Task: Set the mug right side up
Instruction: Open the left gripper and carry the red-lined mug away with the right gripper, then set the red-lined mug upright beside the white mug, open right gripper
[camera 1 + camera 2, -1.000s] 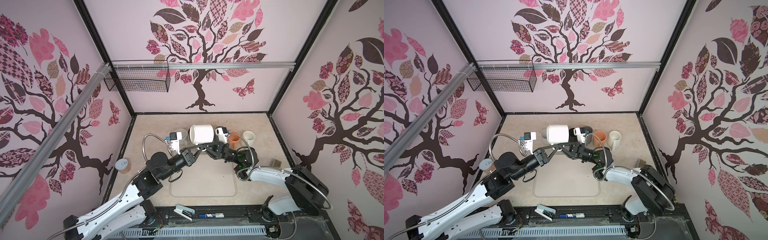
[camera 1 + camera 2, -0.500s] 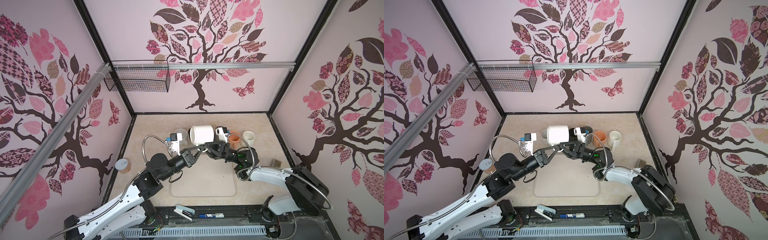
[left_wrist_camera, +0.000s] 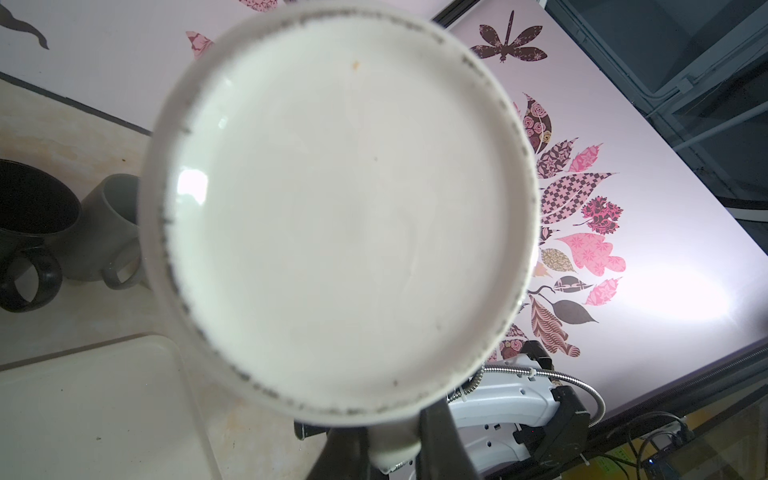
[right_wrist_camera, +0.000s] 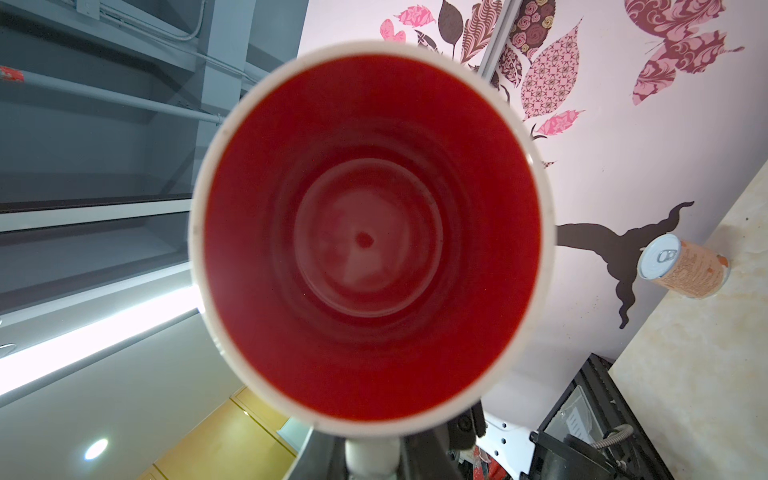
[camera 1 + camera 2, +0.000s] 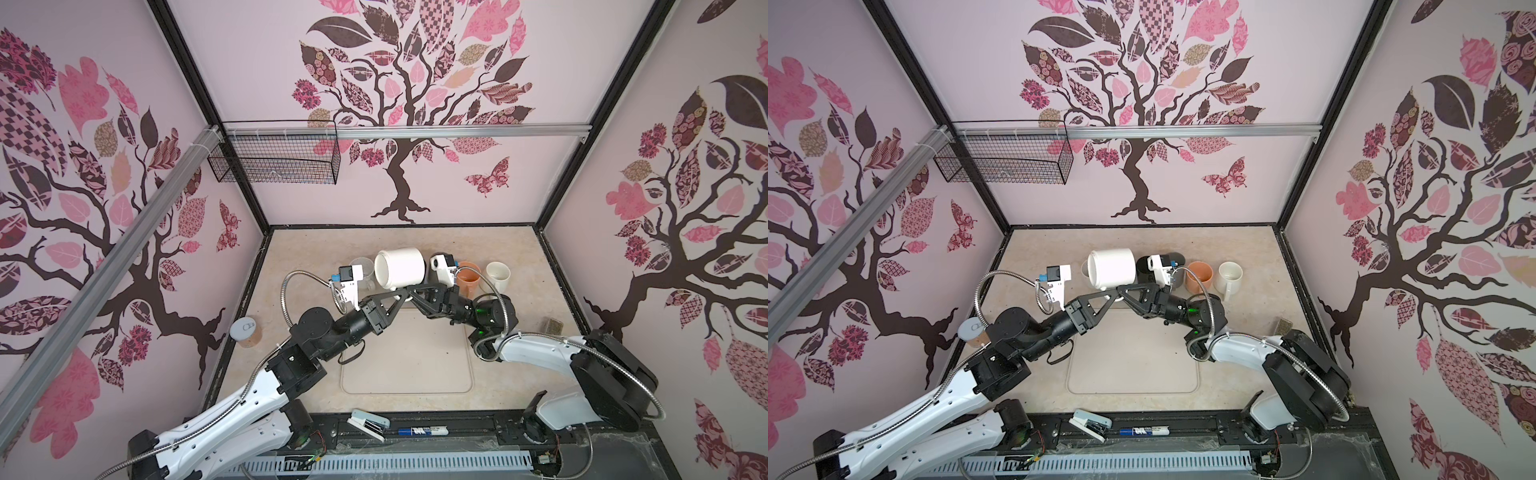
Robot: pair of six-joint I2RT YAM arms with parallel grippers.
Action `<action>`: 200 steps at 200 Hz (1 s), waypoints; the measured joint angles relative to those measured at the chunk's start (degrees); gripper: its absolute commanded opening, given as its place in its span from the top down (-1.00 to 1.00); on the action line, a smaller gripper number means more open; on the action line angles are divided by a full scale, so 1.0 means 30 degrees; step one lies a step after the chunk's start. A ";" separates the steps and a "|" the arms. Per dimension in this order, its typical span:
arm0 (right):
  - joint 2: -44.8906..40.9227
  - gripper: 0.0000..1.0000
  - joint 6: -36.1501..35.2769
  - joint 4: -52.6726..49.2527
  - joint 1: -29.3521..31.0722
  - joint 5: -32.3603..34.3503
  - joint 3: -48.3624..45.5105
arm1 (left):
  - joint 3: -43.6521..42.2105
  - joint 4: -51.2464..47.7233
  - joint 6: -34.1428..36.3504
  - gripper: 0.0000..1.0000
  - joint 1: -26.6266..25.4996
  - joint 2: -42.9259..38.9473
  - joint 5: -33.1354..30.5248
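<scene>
In both top views the white mug hangs on its side in the air above the far half of the desk, clear of the surface, with its handle turned down toward the arms. The left pincer and the right pincer meet almost tip to tip beneath it. From up there the grip itself is too small to read.

The wrist views settle it. The left wrist view is filled by the mug's flat white base, its foot ring scuffed dark. The white handle is pinched between the closed fingers of the left pincer. The right wrist view looks straight into the mug's mouth and shows a red interior that no other view reveals. The right pincer is likewise clamped on the handle. So the base faces the left arm and the mouth faces the right arm.

Only the top views show the row of cups on the desk behind the mug: a clear glass, an orange mug and a cream mug. A black mug and a grey mug, half hidden from above, stand side by side in the left wrist view, beyond a beige tray. A can stands by the left wall.
</scene>
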 measured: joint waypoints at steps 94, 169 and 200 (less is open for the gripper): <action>-0.4189 1.00 -0.4852 -0.8371 -0.0525 0.2055 0.0226 | 0.0510 -0.7351 0.1712 -0.95 -0.0379 -0.0583 -0.1931; -0.6018 1.00 -1.5832 -2.6913 -0.1195 0.7468 0.6120 | 0.2368 -1.3653 0.5129 -0.95 -0.0291 -0.1231 -0.5391; -0.5960 1.00 -1.9336 -3.2020 -0.4350 1.0076 0.7038 | 0.2069 -1.4105 0.6062 -0.95 -0.0291 -0.2463 -0.5530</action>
